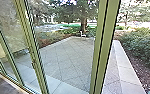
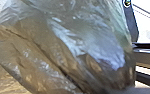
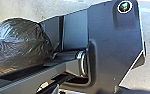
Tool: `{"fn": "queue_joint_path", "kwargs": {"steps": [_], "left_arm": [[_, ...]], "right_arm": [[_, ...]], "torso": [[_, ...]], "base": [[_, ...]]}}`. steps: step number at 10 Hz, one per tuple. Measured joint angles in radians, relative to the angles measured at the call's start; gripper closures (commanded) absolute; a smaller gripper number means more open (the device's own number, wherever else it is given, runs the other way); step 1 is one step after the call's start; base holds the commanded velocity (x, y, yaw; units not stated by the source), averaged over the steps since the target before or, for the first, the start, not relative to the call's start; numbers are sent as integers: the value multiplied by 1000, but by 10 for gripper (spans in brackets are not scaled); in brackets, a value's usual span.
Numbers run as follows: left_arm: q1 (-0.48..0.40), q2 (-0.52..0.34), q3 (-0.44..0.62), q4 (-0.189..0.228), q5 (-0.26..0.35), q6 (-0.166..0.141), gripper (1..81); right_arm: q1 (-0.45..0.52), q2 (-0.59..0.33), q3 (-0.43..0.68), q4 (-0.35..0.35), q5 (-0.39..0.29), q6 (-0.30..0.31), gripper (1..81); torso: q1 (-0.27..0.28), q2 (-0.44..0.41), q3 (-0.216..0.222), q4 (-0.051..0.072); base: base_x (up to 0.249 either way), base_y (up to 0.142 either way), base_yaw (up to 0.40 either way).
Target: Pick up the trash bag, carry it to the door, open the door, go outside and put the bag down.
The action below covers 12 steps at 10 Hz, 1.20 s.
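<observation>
The trash bag (image 2: 66, 37), full and puffed, hangs close at the left wrist, beside the robot's dark base plate (image 3: 111, 50); whether either gripper is open or closed, I cannot tell. Ahead stand green-framed glass panels (image 1: 104, 47), and beyond them a paved patio (image 1: 66, 58), then a white chair (image 1: 83, 35) near a tree (image 1: 83, 23). The carry to the door seems in hand; the next move likely calls for finding a clear opening and keeping the plastic off the frames.

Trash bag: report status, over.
Grip unconfirmed, both sides. Trash bag large in left wrist view, also showing in right. Green frame post ahead, paved yard beyond.
</observation>
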<state>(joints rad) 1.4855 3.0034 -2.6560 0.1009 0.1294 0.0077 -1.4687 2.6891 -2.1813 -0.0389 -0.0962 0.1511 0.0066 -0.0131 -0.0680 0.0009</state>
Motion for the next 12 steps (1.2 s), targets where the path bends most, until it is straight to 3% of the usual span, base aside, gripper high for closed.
{"fn": "queue_joint_path", "kwargs": {"steps": [7,12], "left_arm": [[-10,11,-32,-3,-11,-1,811],[-11,23,-68,-4,-26,-1,811]], "right_arm": [[-37,146,-168,-13,13,-15,10],[-63,278,-391,-18,67,-17,10]], "torso": [[-1,0,10,0],[-1,0,10,0]], "base": [[0,0,0],[0,0,0]]}}
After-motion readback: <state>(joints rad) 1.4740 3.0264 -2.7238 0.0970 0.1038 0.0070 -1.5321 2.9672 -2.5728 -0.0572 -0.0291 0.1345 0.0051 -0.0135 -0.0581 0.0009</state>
